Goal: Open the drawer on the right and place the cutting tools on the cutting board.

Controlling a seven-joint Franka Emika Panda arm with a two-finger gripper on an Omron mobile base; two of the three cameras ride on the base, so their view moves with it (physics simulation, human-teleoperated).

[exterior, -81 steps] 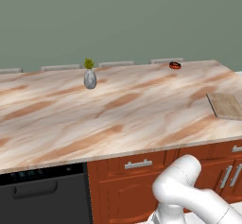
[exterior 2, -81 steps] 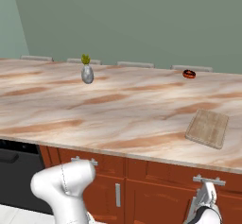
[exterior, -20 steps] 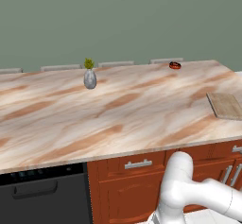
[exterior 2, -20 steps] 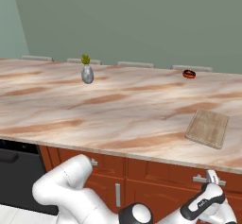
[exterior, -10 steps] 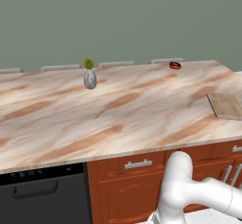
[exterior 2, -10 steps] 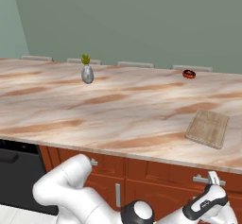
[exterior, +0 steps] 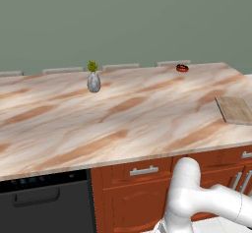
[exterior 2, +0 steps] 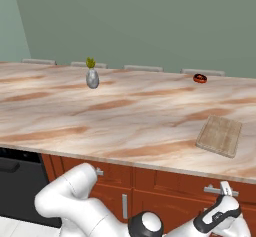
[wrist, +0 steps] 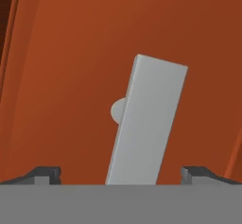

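We count one cutting board (exterior 2: 219, 135), a thin flat rectangle of light tan wood lying on the worktop (exterior 2: 115, 113) near its right front edge. The worktop itself is a glossy pink-beige marbled slab. On it we also see one small grey rounded vase (exterior 2: 92, 78) holding a green sprig, and one small dark red ring-shaped dish (exterior 2: 200, 78) near the back edge.

Below the worktop run reddish-brown wooden cabinet fronts with short silver bar handles, and one flat black dishwasher front (exterior: 47, 205) at the left. The drawer (exterior 2: 200, 185) on the right is closed, directly under the cutting board.

One end effector (wrist: 121, 173) faces the drawer front, its two dark fingers spread wide on either side of the flat silver handle (wrist: 149, 119), gripping nothing.
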